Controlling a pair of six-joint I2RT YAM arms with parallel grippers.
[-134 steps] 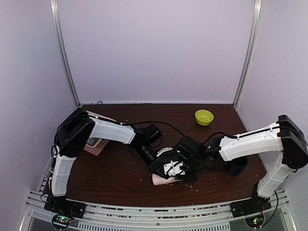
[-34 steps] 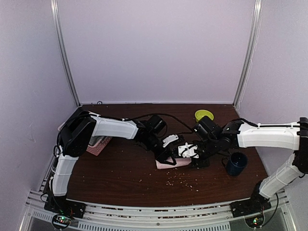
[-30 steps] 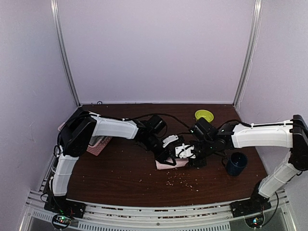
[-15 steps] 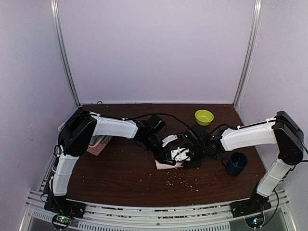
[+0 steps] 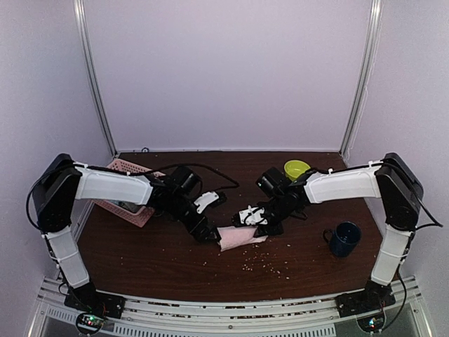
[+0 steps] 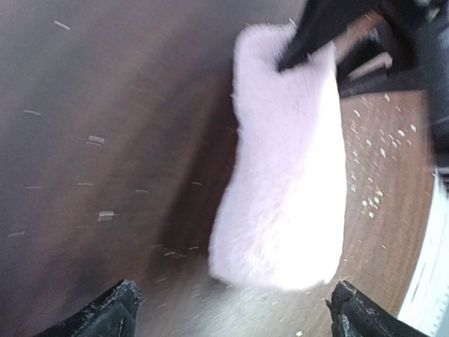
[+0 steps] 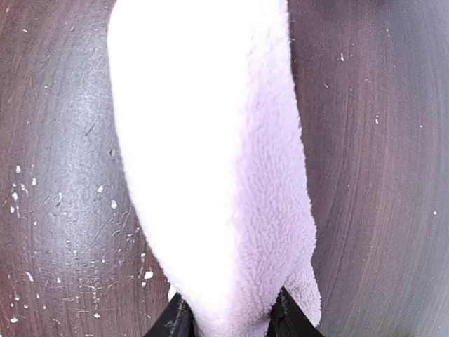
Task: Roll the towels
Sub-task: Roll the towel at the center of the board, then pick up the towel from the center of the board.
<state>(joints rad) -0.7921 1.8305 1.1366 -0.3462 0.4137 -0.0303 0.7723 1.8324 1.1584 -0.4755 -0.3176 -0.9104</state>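
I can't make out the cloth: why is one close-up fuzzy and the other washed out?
Left wrist view: smeared, the pink towel soft-edged, specks on the table streaked. Right wrist view: sharp, but the towel's left side is blown out white, fibres showing only on the right. Top view: evenly lit, fairly sharp.

pink towel (image 7: 210, 154) is thick fleecy cloth, soft fuzzy nap, totally matt. worktop (image 7: 372, 210) looks like dark wood grain with a slight sheen, dusted with pale flecks. left tool (image 6: 231, 317) is matt black, a bit grainy at the tips. basket (image 5: 133, 215) at the left of the top view is pink plastic lattice, mug (image 5: 345, 239) glossy dark blue.
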